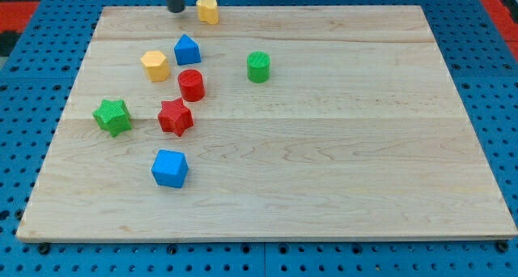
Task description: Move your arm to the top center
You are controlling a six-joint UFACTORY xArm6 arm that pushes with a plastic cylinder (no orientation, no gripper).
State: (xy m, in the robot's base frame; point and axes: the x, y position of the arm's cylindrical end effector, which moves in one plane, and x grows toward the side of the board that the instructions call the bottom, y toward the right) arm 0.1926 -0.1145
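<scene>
A: Where is my tip [175, 10] at this moment?

B: It is at the view's top, a little left of the middle, just at the far edge of the wooden board [324, 147]. The rod is dark, straight and upright, and only its lower part shows; the rest is cut by the frame.

A: Does it have jaws, open or closed?

B: I see no jaws at all, the rod ends in a plain blunt end, so nothing can be said about open or closed.

A: What is near the tip?

B: The yellow cylinder-like block [208, 10] stands just beside it, on the view's right, not touching. Below the tip, toward the view's bottom, are the blue block with a pointed top [187, 49] and the yellow hexagon block [154, 66]. Farther down are the red cylinder [191, 84], the red star [175, 117] and the green star [112, 117]. The green cylinder [258, 66] is to the lower right, and the blue cube-like block [169, 168] is well apart from the tip.
</scene>
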